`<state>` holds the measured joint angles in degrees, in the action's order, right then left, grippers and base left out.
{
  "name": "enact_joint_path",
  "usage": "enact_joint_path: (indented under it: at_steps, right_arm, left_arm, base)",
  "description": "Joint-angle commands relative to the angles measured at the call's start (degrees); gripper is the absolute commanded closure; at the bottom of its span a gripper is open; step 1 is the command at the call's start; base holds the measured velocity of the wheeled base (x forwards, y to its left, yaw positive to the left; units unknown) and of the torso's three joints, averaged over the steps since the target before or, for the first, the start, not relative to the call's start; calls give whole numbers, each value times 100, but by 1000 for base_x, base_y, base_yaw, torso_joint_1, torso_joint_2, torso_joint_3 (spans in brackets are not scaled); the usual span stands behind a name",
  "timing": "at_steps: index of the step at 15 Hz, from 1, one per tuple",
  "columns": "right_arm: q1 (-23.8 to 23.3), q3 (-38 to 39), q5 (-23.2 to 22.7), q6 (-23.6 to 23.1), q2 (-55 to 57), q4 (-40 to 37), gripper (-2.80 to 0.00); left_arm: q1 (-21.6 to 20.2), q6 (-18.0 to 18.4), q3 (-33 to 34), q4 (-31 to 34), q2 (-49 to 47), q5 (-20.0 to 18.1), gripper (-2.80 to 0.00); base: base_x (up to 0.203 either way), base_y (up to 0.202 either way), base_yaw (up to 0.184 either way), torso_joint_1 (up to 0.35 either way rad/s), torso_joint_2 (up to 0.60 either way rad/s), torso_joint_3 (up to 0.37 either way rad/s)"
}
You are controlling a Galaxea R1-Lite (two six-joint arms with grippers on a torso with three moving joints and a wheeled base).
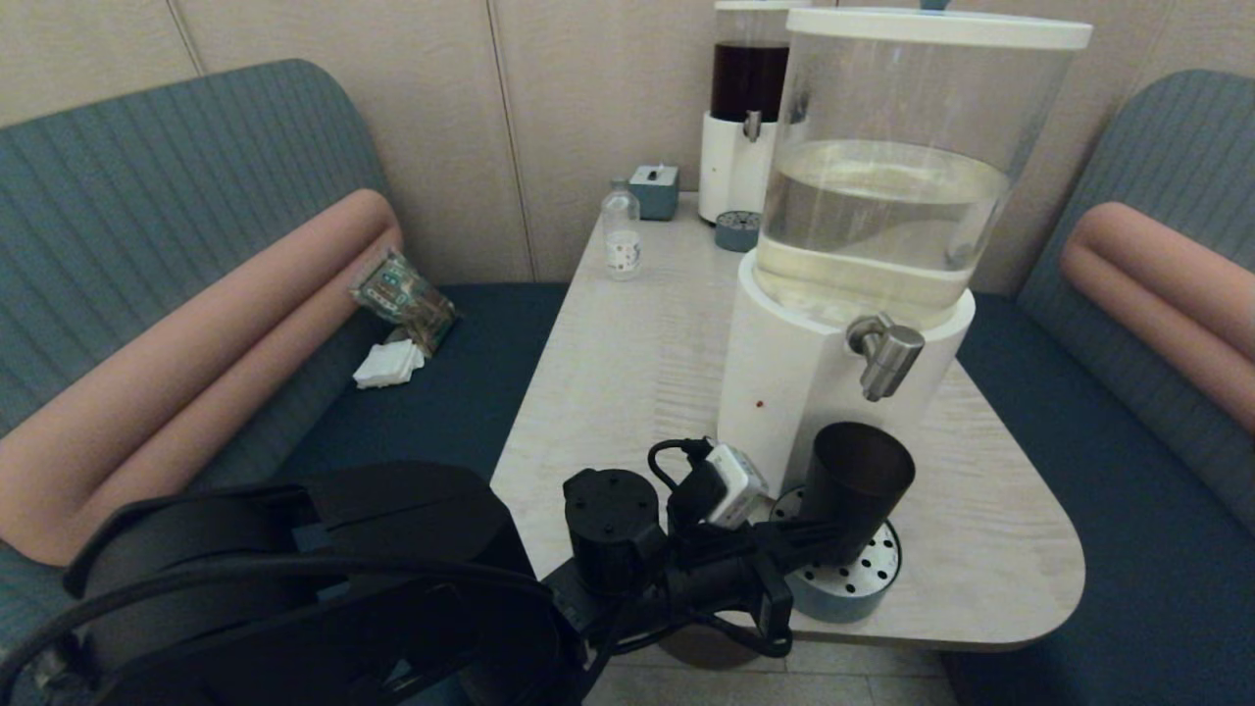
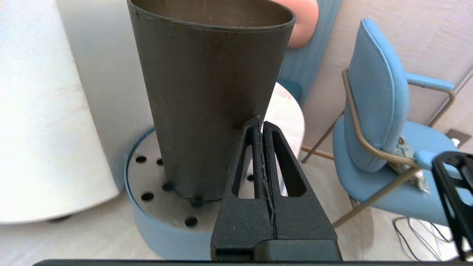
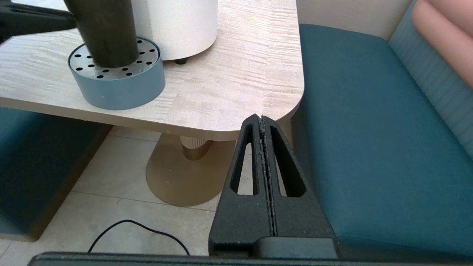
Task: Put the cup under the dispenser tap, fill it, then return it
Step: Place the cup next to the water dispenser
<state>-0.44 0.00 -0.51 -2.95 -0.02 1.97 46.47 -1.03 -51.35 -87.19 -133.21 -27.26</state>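
From the head, the cup (image 1: 860,485) stands on the perforated drip tray (image 1: 868,579) directly below the dispenser tap (image 1: 885,355), which juts from the white base of the clear-tank dispenser (image 1: 882,196). The left gripper (image 1: 828,534) reaches in at the cup's lower side; its own arm blocks the fingertips here. Farther back on the table (image 1: 637,343) are a small clear bottle (image 1: 621,230) and a second dispenser with dark liquid (image 1: 747,108).

The left wrist camera shows what the head misses: the left gripper (image 2: 261,120) has its fingers pressed flat together, the tips at the cup (image 2: 207,96) wall, seemingly just touching it and holding nothing.

The right wrist camera shows the right gripper (image 3: 261,119) clenched on nothing, hanging off the table's (image 3: 229,85) corner beside the bench seat (image 3: 369,129), well apart from the cup (image 3: 105,31).
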Motion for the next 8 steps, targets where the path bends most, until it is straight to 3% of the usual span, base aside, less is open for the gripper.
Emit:
enact_joint_path:
  at_steps: [1, 8]
  right_arm:
    - [7, 79, -2, -4, 2, 5, 0]
    - [0, 79, -2, -4, 2, 5, 0]
  left_arm:
    - [2, -2, -94, -48, -158, -16, 0]
    - [2, -2, 213, -48, -65, 10, 0]
  base:
    - [0, 0, 0, 0, 0, 0]
    - [0, 0, 0, 0, 0, 0]
